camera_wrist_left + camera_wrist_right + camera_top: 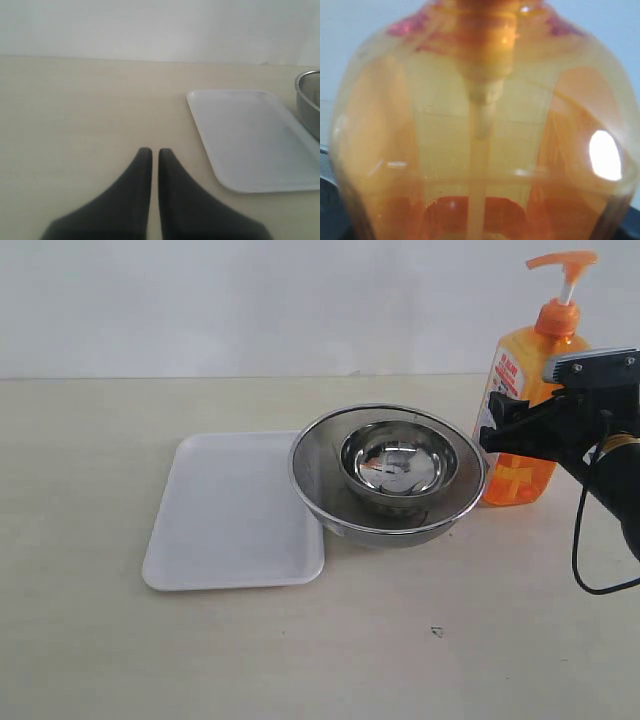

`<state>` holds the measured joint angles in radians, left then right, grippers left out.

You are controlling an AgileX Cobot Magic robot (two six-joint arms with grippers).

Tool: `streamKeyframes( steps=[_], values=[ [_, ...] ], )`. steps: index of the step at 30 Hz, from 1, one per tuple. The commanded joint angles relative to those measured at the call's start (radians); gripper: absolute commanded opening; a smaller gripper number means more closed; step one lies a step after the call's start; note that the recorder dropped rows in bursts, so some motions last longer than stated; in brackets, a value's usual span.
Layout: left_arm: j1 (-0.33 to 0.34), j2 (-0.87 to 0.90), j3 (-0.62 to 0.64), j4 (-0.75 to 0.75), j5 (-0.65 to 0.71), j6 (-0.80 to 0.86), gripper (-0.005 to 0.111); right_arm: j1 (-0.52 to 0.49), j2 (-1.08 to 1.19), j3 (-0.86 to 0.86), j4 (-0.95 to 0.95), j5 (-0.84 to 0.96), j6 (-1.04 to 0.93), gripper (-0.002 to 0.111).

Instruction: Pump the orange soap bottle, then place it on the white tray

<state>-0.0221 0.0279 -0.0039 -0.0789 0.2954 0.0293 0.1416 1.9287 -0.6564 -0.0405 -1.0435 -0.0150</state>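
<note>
The orange soap bottle [520, 478] stands upright at the back right of the table, its pump head [562, 260] raised on the white stem. My right gripper [505, 432] comes in from the right and is shut on the bottle's middle, one black finger across its front. In the right wrist view the translucent bottle [480, 125] fills the picture, with only dark finger edges at the sides. The white tray [230, 510] lies flat left of centre with nothing on it. My left gripper [155, 152] is shut and holds nothing, low over bare table beside the tray [250, 135].
A large steel bowl [320, 480] with a smaller steel bowl [400, 455] inside it stands between the tray and the bottle, overlapping the tray's right edge. Its rim [310, 100] shows in the left wrist view. A black cable [580, 560] hangs from the right arm.
</note>
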Motion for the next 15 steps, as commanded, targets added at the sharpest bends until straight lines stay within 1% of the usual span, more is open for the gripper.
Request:
streamKeyframes(
  steps=[1,15],
  values=[
    [0.004,-0.013,0.004,-0.007,0.004,0.006,0.005,-0.003,-0.007,-0.004,0.004,-0.037,-0.006,0.000],
    [0.004,-0.028,0.004,-0.007,-0.002,0.006,0.005,-0.003,-0.007,-0.004,0.004,-0.037,-0.006,0.000]
  ],
)
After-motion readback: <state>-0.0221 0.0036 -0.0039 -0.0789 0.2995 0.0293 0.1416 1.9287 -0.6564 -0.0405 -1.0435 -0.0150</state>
